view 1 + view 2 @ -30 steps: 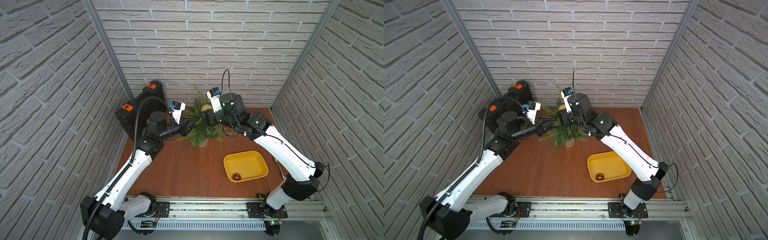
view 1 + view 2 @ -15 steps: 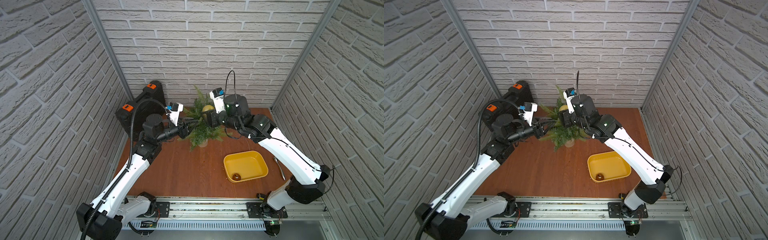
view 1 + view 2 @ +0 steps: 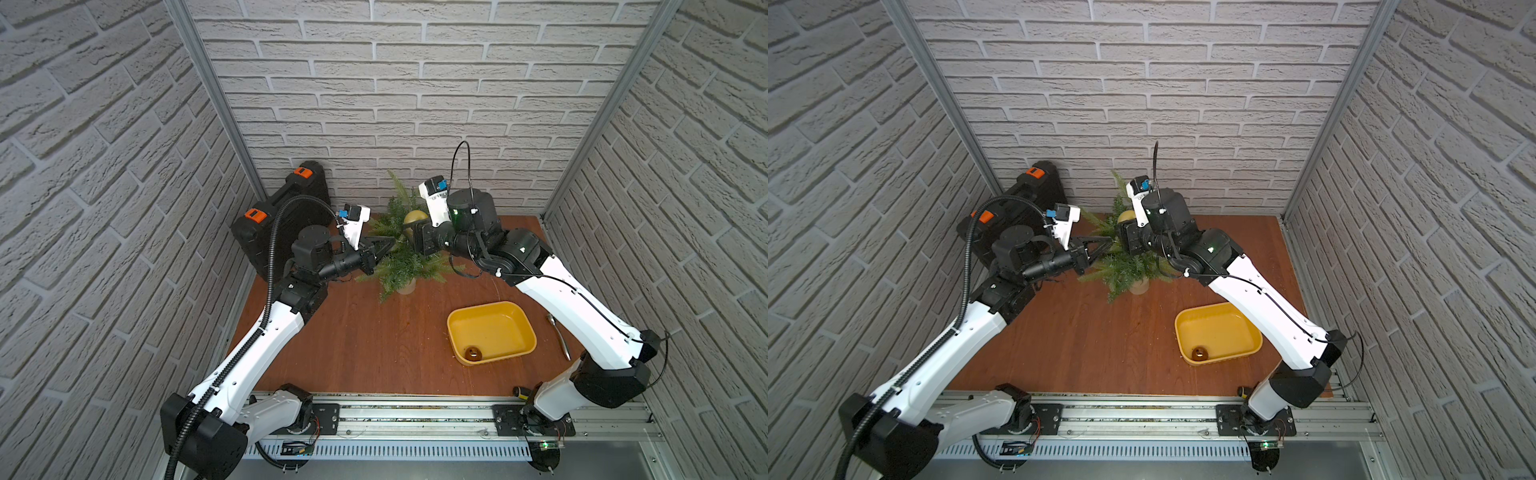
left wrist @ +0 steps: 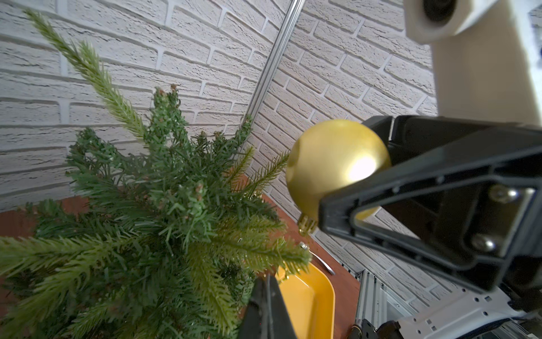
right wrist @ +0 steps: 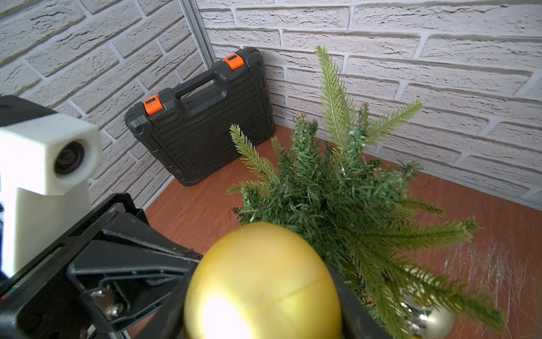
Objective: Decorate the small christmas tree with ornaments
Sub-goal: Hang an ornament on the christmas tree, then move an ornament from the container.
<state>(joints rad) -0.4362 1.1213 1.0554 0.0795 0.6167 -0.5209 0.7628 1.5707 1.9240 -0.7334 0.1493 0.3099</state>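
Table: brown wood boxed by pale brick walls on three sides; bare boards run from the near edge to the tree, between both arms.
Near right: yellow tray holds the bronze bauble in its near-left corner; a spoon lies just beside the tray, toward the right edge.
Left arm: left end effector has its jaws pressed together, tips at the tree's left branches; a moment ago they stood apart.
Right arm: right end effector is pinching the gold bauble just in front of the tree's upper part; position unchanged.
Tree: small christmas tree stands upright in its cream pot, mid far edge.
Far-left corner: black case leans against the wall.
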